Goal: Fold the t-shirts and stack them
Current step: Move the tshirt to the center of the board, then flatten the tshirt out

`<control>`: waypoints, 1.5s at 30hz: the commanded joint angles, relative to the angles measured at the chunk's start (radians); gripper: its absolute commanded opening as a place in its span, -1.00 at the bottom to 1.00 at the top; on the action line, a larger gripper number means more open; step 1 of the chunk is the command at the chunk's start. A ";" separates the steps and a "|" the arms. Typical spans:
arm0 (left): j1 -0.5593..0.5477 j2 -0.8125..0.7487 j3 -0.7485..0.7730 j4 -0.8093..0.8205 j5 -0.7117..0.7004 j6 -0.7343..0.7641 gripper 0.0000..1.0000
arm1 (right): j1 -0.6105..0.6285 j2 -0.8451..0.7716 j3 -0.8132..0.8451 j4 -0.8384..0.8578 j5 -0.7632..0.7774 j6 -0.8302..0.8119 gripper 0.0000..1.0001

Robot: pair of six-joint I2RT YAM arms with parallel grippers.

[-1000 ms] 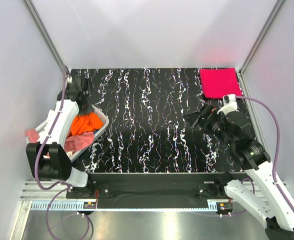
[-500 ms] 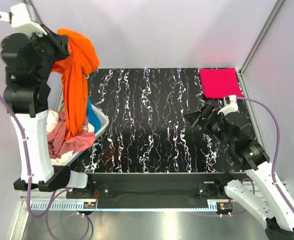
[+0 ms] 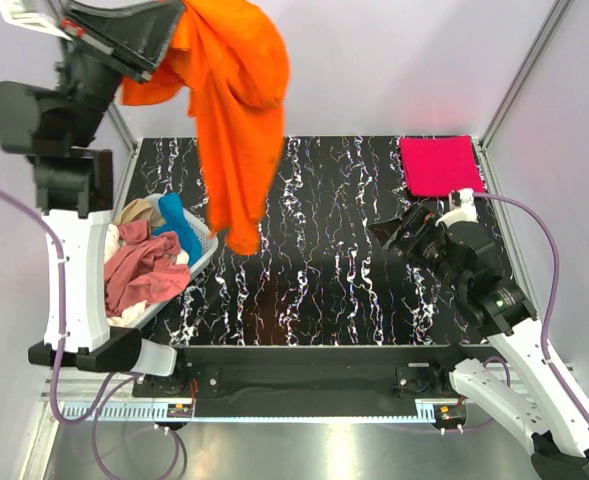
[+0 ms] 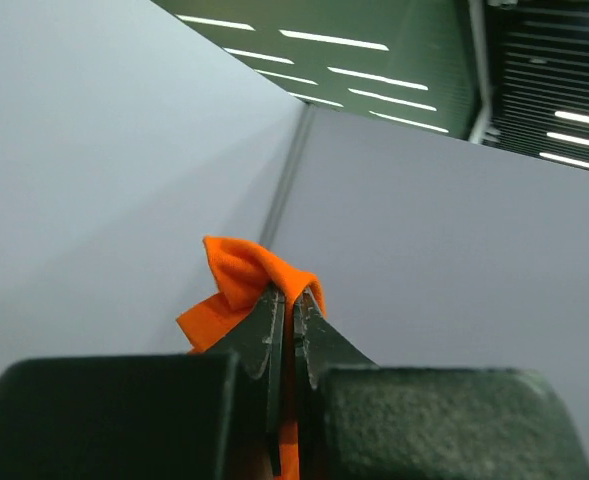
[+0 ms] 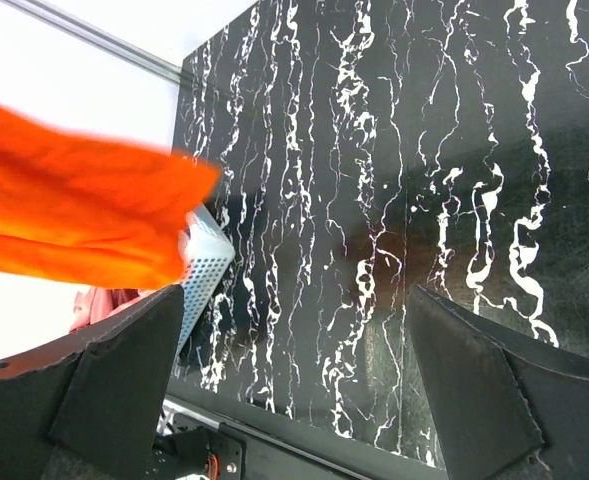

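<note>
Since half a second ago the orange shirt (image 3: 236, 110) has swung off the basket (image 3: 202, 250) side toward the worktop (image 3: 324, 280). The left arm has risen and reached further in. A second ago the shirt lay down in the basket.

Orange shirt: hangs free in the air as one long bunched drape. Its lower end shows beside the basket's far right corner in the top view. Height above the worktop: cannot tell.

Left gripper (image 4: 289, 300): pressed together on a small fold near the shirt's top edge. Only a little cloth pokes past the tips.

Right gripper (image 3: 394, 232): spread wide, nothing in it, well above the worktop's right half, well apart from the shirt.

Pink shirt (image 3: 440, 165): folded flat at the far right corner. Other shirts remain heaped in the basket.

Risks, as judged:
- The pinch holds little cloth, so a fast swing could pull the fold out and drop the shirt in a heap.
- The grip is on a bunch, not a seam or shoulder, so the shirt probably lands twisted and needs spreading before it can be folded.
- The trailing end could catch the basket's rim and tug it.
- The right arm is far off, so a two-handed spread means a long reach.
</note>
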 commanded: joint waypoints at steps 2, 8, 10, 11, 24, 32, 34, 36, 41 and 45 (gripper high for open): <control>-0.074 0.017 -0.203 0.130 0.133 -0.078 -1.00 | 0.007 -0.021 0.021 0.032 0.061 0.030 0.99; -0.260 -0.068 -0.822 -0.098 0.103 0.249 -0.85 | 0.005 0.010 -0.043 -0.026 0.196 0.042 0.91; -0.327 -0.089 -1.016 -0.135 0.052 0.315 -0.65 | 0.005 0.036 -0.056 -0.072 0.232 0.062 0.91; -0.344 -0.097 -1.066 -0.163 0.048 0.332 -0.49 | 0.005 0.043 -0.062 -0.077 0.232 0.060 0.92; -0.433 -0.229 -1.275 -0.482 -0.284 0.421 0.29 | 0.005 0.448 -0.057 0.082 0.045 0.060 0.69; -0.435 -0.295 -1.269 -0.478 -0.258 0.405 0.28 | 0.028 0.726 -0.083 0.375 -0.113 0.160 0.40; -0.435 -0.309 -1.261 -0.484 -0.270 0.404 0.29 | 0.017 0.751 -0.092 0.374 -0.019 0.140 0.27; -0.435 -0.319 -1.250 -0.493 -0.287 0.407 0.29 | -0.007 0.737 -0.103 0.333 0.052 0.074 -0.21; -0.435 -0.332 -1.223 -0.551 -0.304 0.421 0.29 | -0.240 0.656 -0.132 0.245 0.161 -0.062 -0.89; -0.435 -0.347 -1.164 -0.591 -0.377 0.462 0.31 | -0.280 0.568 -0.094 0.144 0.189 -0.142 -1.00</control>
